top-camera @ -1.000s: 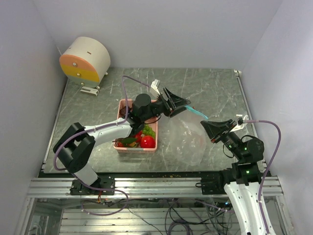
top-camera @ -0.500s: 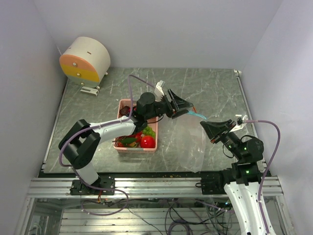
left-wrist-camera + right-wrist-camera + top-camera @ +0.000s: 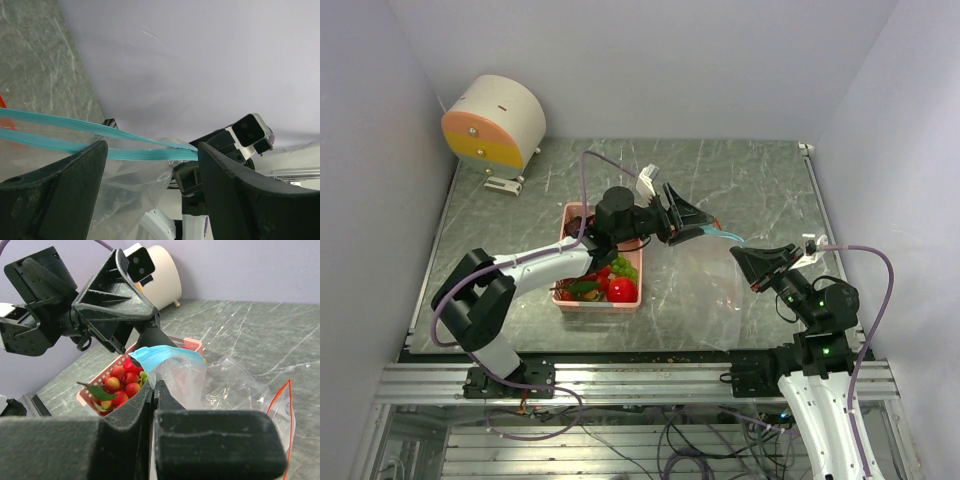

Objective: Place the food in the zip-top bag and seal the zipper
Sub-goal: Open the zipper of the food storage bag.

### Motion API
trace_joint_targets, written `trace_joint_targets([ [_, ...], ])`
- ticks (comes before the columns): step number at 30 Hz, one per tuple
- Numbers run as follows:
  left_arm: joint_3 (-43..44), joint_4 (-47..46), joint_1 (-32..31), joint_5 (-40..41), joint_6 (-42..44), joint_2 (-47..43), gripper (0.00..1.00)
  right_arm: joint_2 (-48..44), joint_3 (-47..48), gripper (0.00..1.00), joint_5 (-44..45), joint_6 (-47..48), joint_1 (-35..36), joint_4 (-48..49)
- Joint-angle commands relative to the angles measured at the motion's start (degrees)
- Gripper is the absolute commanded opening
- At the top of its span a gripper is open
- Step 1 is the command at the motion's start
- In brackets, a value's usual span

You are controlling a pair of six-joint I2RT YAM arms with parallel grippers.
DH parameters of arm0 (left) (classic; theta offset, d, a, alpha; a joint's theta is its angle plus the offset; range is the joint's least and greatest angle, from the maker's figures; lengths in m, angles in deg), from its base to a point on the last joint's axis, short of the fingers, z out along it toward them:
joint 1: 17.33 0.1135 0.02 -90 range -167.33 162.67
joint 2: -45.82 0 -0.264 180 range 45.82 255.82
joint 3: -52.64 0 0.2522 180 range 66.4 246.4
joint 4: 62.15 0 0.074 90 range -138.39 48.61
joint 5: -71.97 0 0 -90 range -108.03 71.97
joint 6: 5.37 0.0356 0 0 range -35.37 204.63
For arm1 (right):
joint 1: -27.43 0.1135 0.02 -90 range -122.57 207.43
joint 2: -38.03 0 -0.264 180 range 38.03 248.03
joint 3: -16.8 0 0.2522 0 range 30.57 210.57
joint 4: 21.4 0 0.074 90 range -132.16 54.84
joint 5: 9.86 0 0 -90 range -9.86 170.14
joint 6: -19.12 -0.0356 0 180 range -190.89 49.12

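The zip-top bag is clear with a teal zipper, and it hangs between both arms above the table. My right gripper is shut on the bag's edge just under the zipper's near end. My left gripper is open, one finger on each side of the zipper strips and the film. In the top view the left gripper sits at the zipper's left end and the right gripper at its right end. The food, red balls, green grapes and strawberries, lies in the pink tray.
A second clear bag with a red zipper lies flat on the table behind the held bag. A cream and orange drum stands at the back left corner. Grey walls close in the marble table on three sides.
My left gripper has shifted slightly toward the front, still open. The bag's film still hangs from the zipper. The right arm has held still.
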Motion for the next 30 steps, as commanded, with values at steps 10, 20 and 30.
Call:
trace_joint_targets([
  [10, 1.53, 19.67, 1.66, 9.33, 35.75, -9.32, 0.70, -0.08, 0.21, 0.00, 0.13, 0.53, 0.31, 0.73],
  [20, -6.95, 3.18, 0.14, 8.13, 71.99, -8.47, 0.96, 0.93, 0.22, 0.00, 0.02, 0.37, 0.31, 1.30],
  [30, -13.02, -11.59, -0.53, -5.65, 82.31, -9.26, 1.00, 1.96, 0.31, 0.00, -0.38, 0.19, 0.31, 1.97],
])
